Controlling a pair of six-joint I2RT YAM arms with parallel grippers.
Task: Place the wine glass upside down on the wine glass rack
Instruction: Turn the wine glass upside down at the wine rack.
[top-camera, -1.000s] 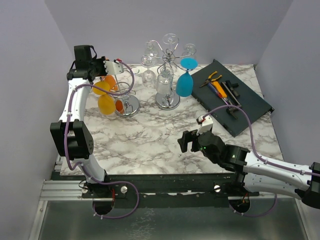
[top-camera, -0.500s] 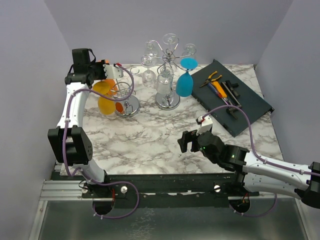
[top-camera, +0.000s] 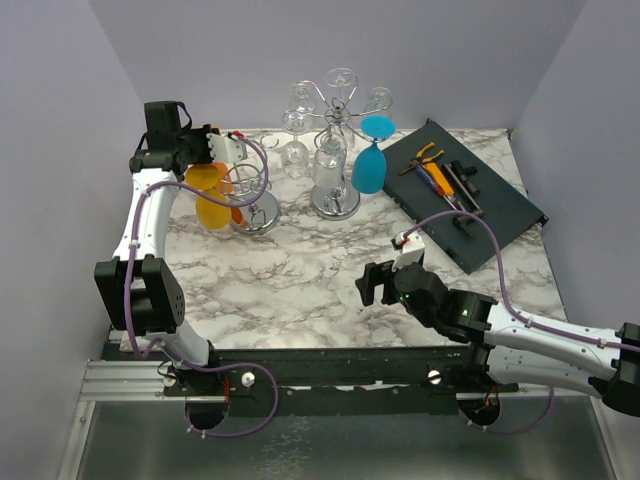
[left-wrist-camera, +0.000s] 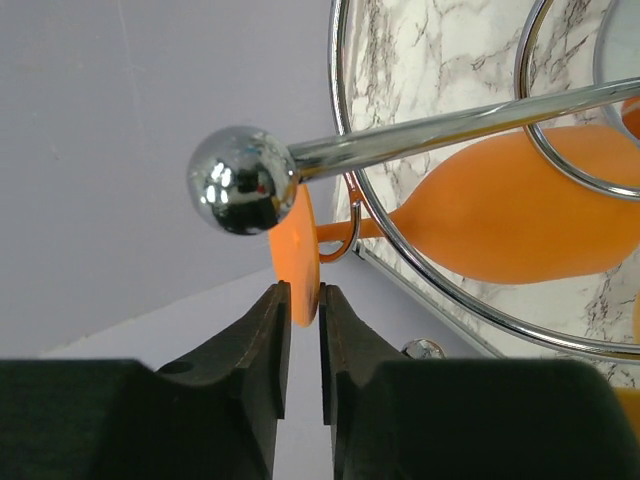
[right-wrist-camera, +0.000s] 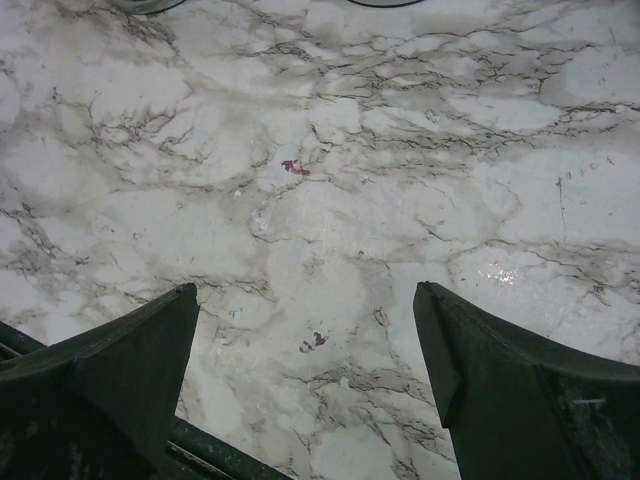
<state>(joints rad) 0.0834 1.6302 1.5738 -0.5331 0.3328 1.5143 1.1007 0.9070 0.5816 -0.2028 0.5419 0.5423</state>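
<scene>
**Left arm.** The left hand (top-camera: 213, 147) is at the far-left corner of the surface (top-camera: 300, 265), right at the top of the rack (top-camera: 252, 192). In the wrist view its fingers (left-wrist-camera: 262, 330) have begun to part around the foot of the orange glass (left-wrist-camera: 520, 215), which shows edge-on as a thin disc between the tips.

**Glass.** It is off the surface and against the rack.
- Its long axis runs from the foot away from the hand, rightward in the wrist view, with stem first and then bowl.
- The bowl lies behind the rack's wire ring.
- From above, the bowl hangs lower than the hand, on the near side.

**Controlling relation.** The ball end (left-wrist-camera: 240, 180) of a rack rod sits just above the foot, touching it or nearly so. A small wire loop shows at the stem, but I cannot tell whether it encloses the stem.

**Assessment.** The foot has to seat on the rack wire inboard of that ball before the fingers part further. Release appears premature until the wire clearly carries the foot.

**Right arm.** The right hand (top-camera: 385, 283) is near the front edge and well apart from the rack. Its fingers are spread wide over bare marble and hold nothing. The left arm is the nearer one by a wide margin.
</scene>
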